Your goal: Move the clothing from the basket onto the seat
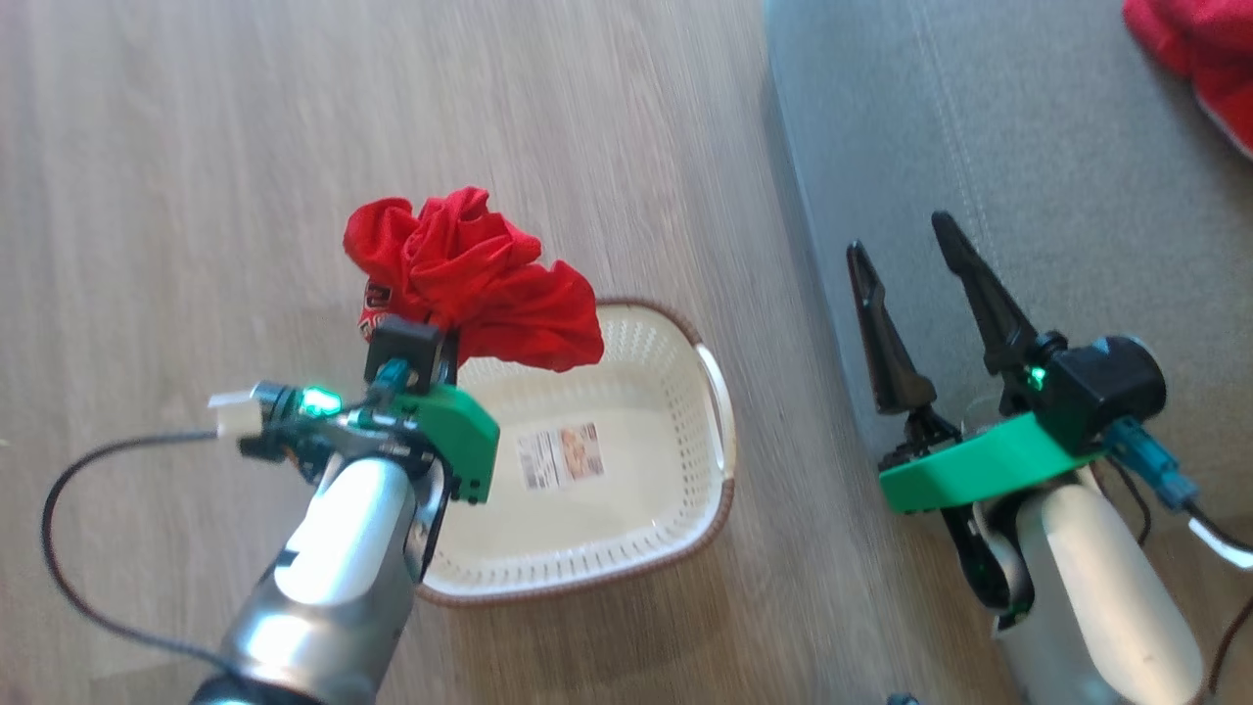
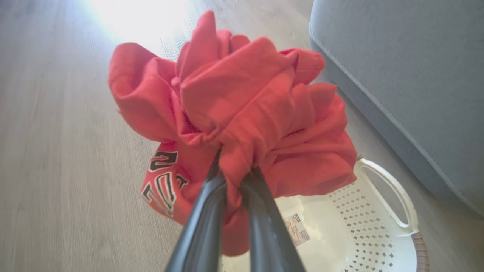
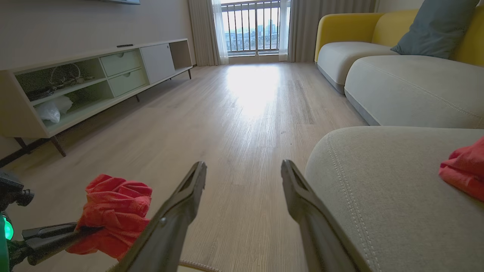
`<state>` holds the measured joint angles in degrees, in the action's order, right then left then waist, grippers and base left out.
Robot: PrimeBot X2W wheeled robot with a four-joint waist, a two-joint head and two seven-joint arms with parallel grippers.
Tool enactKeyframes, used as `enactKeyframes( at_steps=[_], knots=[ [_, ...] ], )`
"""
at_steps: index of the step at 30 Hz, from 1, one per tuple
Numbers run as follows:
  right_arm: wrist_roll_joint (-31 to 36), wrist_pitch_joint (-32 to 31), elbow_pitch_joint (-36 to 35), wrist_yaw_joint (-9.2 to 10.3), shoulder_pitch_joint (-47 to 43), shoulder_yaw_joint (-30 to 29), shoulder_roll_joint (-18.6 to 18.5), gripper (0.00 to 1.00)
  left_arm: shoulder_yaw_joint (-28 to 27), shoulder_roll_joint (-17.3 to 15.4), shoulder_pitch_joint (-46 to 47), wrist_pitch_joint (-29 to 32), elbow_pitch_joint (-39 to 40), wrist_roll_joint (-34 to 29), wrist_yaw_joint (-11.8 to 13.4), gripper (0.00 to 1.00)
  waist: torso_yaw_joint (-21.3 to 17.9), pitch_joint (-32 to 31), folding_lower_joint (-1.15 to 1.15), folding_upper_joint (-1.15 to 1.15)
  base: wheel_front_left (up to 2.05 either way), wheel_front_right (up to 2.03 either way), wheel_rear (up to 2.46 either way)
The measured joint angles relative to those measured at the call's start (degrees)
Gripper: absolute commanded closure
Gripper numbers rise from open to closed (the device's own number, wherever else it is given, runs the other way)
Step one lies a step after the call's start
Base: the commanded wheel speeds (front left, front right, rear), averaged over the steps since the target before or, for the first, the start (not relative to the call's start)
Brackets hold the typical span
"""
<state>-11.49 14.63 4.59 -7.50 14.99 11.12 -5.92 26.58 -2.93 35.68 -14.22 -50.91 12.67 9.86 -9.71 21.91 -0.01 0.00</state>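
Two red garments. The far garment (image 1: 1199, 59) lies on the seat (image 1: 979, 147), well right of the basket (image 1: 587, 573). The held garment (image 1: 470, 279) hangs bunched over the basket's left edge, pinched in the left gripper (image 2: 236, 177). The basket is empty, so probably one transfer remains. The right gripper (image 1: 899, 235), right of the basket, is spread and empty.

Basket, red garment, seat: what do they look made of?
The basket looks like moulded cream plastic, slightly glossy: punched holes in the walls, brown woven-look rim. The red garment is soft matte fabric, probably jersey: it bunches into loose folds. The seat is grey-green matte woven upholstery, likely padded: stitched seam, rounded edge.
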Motion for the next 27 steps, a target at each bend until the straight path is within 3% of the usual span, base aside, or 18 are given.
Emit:
enactKeyframes(
  at_steps=[8, 17, 23, 27],
  knots=[
    [-0.01, 0.00, 1.13, 0.00, -4.14, 0.12, -0.55, 0.00, -6.52, -1.12, -10.90, -0.03, 17.69, -0.35, 1.51, 1.00, 2.06, -8.19, 0.00, 0.00, 0.00, 0.00, 0.00],
    [-0.14, 0.00, 1.81, 0.00, -8.82, 0.88, -0.92, 0.00, -15.05, -0.56, -19.90, -0.05, 35.42, -1.90, 1.51, 1.00, 2.94, -15.50, 0.00, 0.00, 0.00, 0.00, 0.00],
    [-0.19, -0.01, 2.03, 0.00, -10.27, 1.35, -0.93, 0.00, -19.16, 0.31, -22.09, -0.07, 48.97, -2.08, 1.36, 1.00, 3.15, -18.49, 0.00, 0.00, 0.00, 0.00, 0.00],
    [-0.19, 0.00, 2.03, 0.00, -11.17, 1.45, -0.93, 0.00, -18.84, 0.51, -22.10, -0.23, 55.70, -1.20, 1.36, 1.00, 3.41, -19.39, 0.00, 0.00, 0.00, 0.00, 0.00]
  ],
)
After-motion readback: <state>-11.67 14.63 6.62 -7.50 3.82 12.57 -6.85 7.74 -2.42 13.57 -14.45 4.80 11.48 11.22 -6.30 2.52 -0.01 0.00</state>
